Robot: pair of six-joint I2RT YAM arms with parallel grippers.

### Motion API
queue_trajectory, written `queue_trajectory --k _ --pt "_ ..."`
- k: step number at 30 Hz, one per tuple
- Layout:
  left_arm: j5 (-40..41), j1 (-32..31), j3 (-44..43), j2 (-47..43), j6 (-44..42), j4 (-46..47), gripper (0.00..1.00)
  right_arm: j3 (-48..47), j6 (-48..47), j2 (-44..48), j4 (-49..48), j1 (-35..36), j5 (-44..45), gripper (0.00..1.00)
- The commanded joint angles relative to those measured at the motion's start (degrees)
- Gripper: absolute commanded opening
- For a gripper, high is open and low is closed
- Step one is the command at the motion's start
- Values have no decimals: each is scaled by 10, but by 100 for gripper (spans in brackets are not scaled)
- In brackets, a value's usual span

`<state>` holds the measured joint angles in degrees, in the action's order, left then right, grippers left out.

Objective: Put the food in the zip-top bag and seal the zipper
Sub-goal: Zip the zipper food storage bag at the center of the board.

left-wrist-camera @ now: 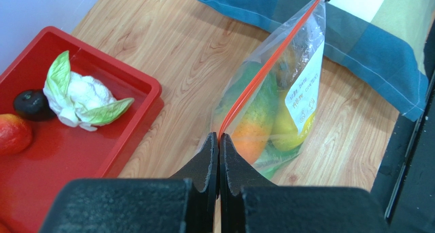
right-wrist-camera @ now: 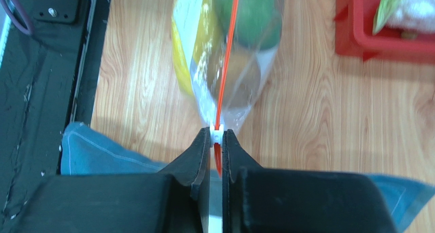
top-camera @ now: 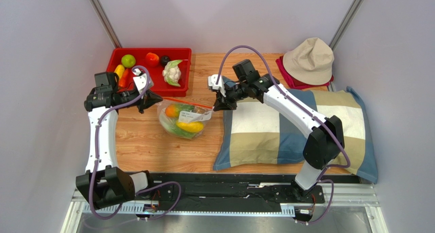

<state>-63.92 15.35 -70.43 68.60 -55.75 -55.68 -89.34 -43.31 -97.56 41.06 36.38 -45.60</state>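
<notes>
pillow [top-camera: 296,136] first, since it's the biggest thing: one checked pillow, off to the right of the red tray [top-camera: 186,75] and nearer the arm bases. one beige hat [top-camera: 309,60] also sits right of the tray, along the same far edge.

one zip-top bag [top-camera: 183,120] hangs just off the tray's near right corner, stretched between two grippers. the left gripper [left-wrist-camera: 218,137] is clamped tight on the zipper [left-wrist-camera: 265,72] end closest to the tray. the right gripper [right-wrist-camera: 217,133] is pinched on the white slider tab [right-wrist-camera: 218,134] at the end farthest from the tray. my guess is they hold it like this to keep the strip taut and straight so the slider can run. the strip reads as one thin line, but i can't tell if it's sealed all the way.

food count: six pieces in the tray, including a cauliflower [top-camera: 172,72], a green one, a red one and a dark one, though the left arm hides part of that corner. inside the bag i make out four: an orange piece, a yellow one, a brown one and something leafy green.
</notes>
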Motion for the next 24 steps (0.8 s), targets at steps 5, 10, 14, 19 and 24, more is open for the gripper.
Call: queue_trajectory --k 5,10,14,19,24 --pt "13 28 -30 16 -25 48 0 3 -54 26 133 -43 50 0" --pt "9 28 -31 15 -18 49 0 -17 -48 23 140 -45 40 0" --pt "-6 28 -60 12 -76 -38 0 -63 -48 29 195 -40 3 0" --pt "-13 33 -97 -11 -185 -229 0 -21 -70 86 198 -18 -15 0" --pt "-10 33 -98 -46 -230 -347 0 -64 -88 66 239 -15 -27 0"
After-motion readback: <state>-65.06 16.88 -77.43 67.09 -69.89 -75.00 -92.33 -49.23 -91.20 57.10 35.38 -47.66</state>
